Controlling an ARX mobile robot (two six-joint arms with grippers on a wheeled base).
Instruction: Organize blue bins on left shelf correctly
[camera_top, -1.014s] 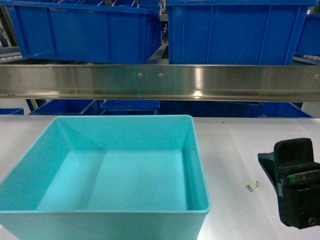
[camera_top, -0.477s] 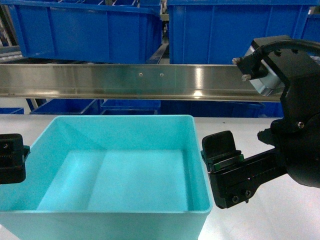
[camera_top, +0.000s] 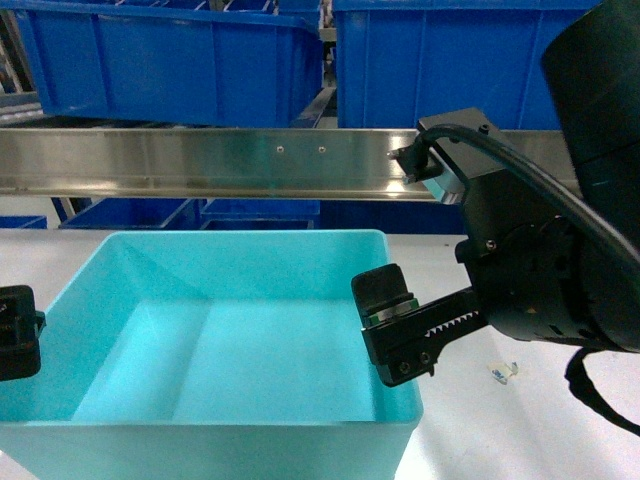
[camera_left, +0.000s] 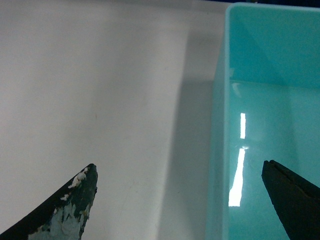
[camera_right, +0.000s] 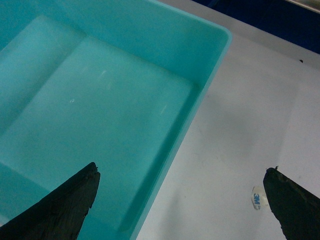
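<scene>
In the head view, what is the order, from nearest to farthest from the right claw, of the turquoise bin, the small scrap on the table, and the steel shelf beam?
1. turquoise bin: right wall directly under the right claw.
2. small scrap: on the table, right of the claw.
3. steel shelf beam: behind, above.

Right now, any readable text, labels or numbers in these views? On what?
"3M", faint: small clear round sticker on the white table, right of the turquoise bin.
Turquoise bin, royal-blue bins, steel shelf beam: no markings visible.
</scene>
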